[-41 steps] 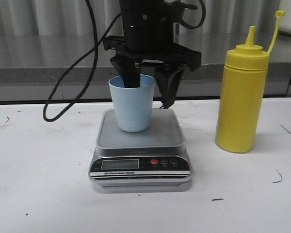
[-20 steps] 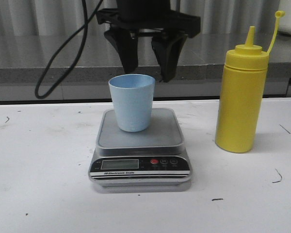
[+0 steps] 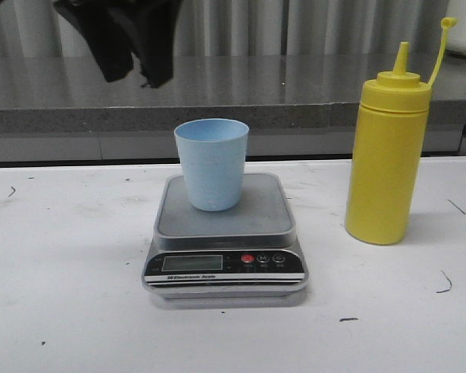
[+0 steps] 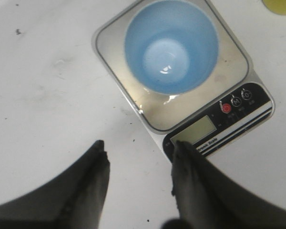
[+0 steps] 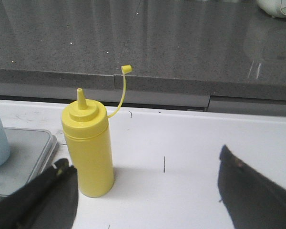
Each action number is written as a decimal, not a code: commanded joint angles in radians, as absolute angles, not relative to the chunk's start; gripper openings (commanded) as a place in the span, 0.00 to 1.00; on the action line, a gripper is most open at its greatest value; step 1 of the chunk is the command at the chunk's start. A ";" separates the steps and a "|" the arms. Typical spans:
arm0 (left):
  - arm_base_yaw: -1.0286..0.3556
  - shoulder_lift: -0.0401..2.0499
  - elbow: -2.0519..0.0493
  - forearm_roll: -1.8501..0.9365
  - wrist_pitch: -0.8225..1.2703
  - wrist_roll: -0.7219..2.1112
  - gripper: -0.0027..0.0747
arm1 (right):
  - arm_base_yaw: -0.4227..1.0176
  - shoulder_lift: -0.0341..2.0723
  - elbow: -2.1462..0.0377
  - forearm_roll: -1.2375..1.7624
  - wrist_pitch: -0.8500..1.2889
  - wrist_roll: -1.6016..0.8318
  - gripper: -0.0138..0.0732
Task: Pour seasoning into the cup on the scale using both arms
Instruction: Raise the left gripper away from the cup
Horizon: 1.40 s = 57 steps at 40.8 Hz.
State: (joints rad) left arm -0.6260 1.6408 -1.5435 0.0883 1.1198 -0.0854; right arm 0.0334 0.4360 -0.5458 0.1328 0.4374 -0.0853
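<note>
Only the left wrist view shows cup [image 4: 170, 45] seemingly empty.

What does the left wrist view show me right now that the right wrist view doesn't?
Only the left wrist view looks down into the cup, which appears empty, and shows the scale's display and buttons, plus the open left claw holding nothing.

Only the right wrist view shows the whole yellow bottle standing upright, uncapped, its cap dangling on a strap, between the open right claw's fingers.

Both share the cup on the scale, though the right wrist view catches only an edge of each, and the white table.
</note>
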 commanded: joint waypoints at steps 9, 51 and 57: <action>-0.534 1.336 -1.224 0.094 0.838 -0.095 0.02 | 0.036 0.447 -0.581 0.131 0.361 -0.089 0.86; -0.096 0.356 -0.384 0.059 0.195 -0.148 0.01 | 0.036 0.447 -0.581 0.131 0.358 -0.089 0.86; -0.096 0.339 -0.351 0.044 0.127 -0.148 0.01 | 0.036 0.447 -0.581 0.131 0.357 -0.089 0.86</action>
